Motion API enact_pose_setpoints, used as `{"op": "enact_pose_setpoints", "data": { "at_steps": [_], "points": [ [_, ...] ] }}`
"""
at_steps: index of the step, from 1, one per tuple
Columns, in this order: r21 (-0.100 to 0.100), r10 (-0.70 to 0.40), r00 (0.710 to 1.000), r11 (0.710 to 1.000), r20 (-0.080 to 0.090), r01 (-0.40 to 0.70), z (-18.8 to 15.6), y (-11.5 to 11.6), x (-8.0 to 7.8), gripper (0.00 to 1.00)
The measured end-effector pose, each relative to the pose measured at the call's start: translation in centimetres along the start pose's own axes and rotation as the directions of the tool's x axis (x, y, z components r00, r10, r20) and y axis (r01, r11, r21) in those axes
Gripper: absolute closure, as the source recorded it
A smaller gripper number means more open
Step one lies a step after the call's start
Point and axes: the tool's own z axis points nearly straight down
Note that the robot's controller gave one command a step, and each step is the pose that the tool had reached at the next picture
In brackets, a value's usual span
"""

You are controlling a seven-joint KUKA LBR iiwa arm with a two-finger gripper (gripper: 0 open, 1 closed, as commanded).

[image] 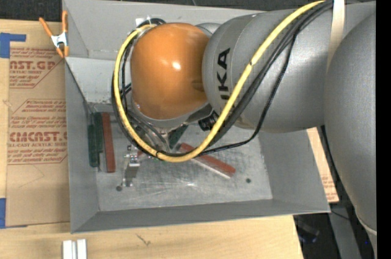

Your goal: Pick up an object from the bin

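Note:
My gripper [154,133] reaches down into the left middle of the bin, its dark body mostly hidden under the orange cover and the looped cables. A flat red strip [212,164] lies on the bin floor just right of and below it, and a small green bit [175,139] shows right beside it. A slim silvery metal piece [129,170] stands just below and to the left of the gripper; I cannot tell whether it is loose. A dark green bar [95,138] and a brown-red bar [109,143] lie side by side along the left wall.
The thick grey arm covers the back and right of the bin. The front floor of the bin has a clear, scuffed plastic sheet look, with a small dark speck at the right. The sloped walls close in on all sides.

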Motion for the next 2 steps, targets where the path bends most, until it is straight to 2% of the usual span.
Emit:
{"op": "enact_pose_setpoints", "data": {
  "at_steps": [1, 2],
  "points": [
    [-0.002, 0.003, 1.000, 1.000, 0.008, -0.003, -0.4, -0.1, -0.2, 0.00],
    [-0.004, -0.015, 1.000, 1.000, 0.013, 0.015, 5.7, -0.9, -2.1, 0.00]
  ]
}}
